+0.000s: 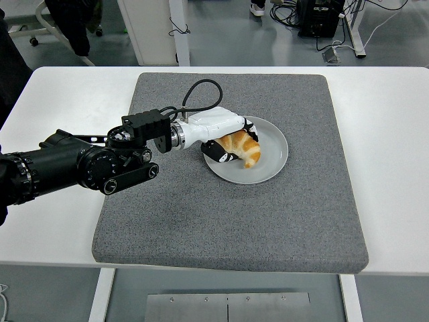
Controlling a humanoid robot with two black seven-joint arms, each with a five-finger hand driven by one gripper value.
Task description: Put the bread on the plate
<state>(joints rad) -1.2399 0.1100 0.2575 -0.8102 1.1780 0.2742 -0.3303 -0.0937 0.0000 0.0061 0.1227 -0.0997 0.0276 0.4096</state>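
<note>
Left robot hand (228, 143) clasps the golden-brown curved croissant bread (242, 147) low over the round grey plate's (271, 163) left half, its long axis running away from the wrist; I judge only letting go remains.

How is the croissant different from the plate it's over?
The croissant is golden brown and curved like a crescent; the plate is pale grey and round. The croissant is puffy and smaller, while the plate is flat and wider. The left hand grips the croissant, not the plate. Only the plate sits on the grey mat.
</note>
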